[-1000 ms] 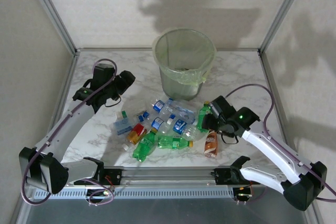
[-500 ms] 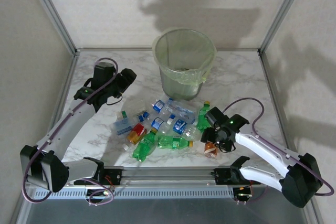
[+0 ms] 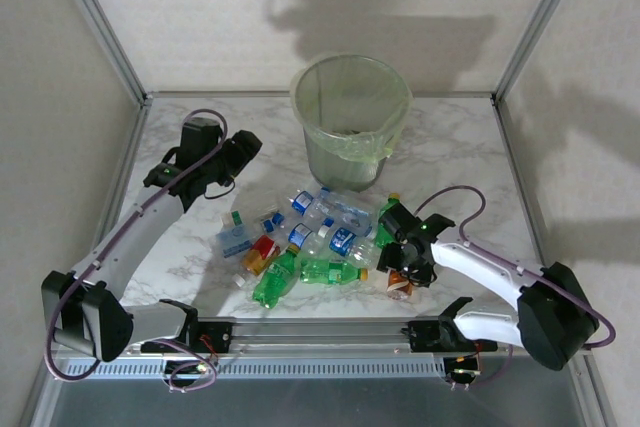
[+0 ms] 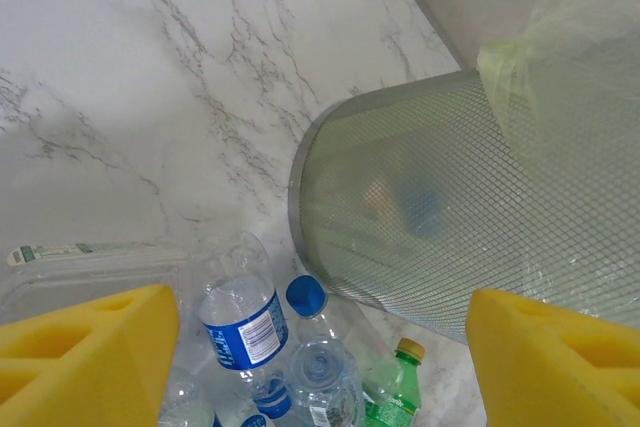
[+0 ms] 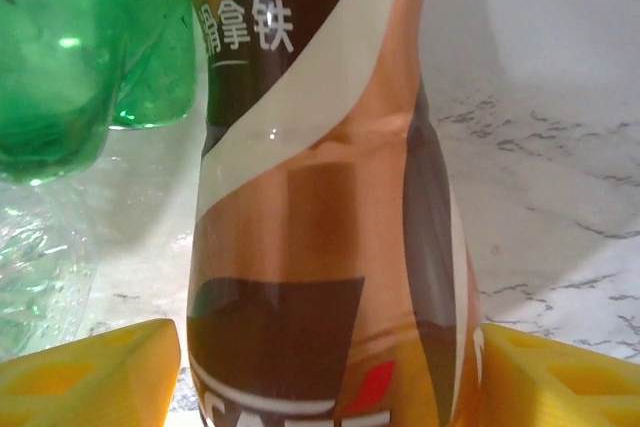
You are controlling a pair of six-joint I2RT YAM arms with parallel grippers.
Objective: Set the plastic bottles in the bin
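The plastic bottles [image 3: 318,235] lie heaped on the marble table in front of the bin [image 3: 350,122], a mesh bucket with a pale green liner. Among them are green bottles [image 3: 275,282] and a red-yellow labelled bottle [image 3: 262,252]. My right gripper [image 3: 404,263] is down at the heap's right end, over the brown-labelled bottle [image 3: 399,285]. In the right wrist view that bottle [image 5: 320,197] fills the gap between the yellow fingers [image 5: 90,367], which stand open beside it. My left gripper [image 3: 235,154] hangs open left of the bin, with nothing between its fingers [image 4: 90,347].
From the left wrist, the bin's mesh wall [image 4: 420,217] stands just beyond a blue-labelled bottle [image 4: 240,312] and a green bottle [image 4: 395,377]. A green bottle [image 5: 70,57] lies beside the brown one. Metal frame posts [image 3: 100,27] and side walls close in the table.
My right gripper has moved left and down toward the near edge, coming over the brown-labelled bottle so that it sits between the fingers. The left arm has barely shifted.
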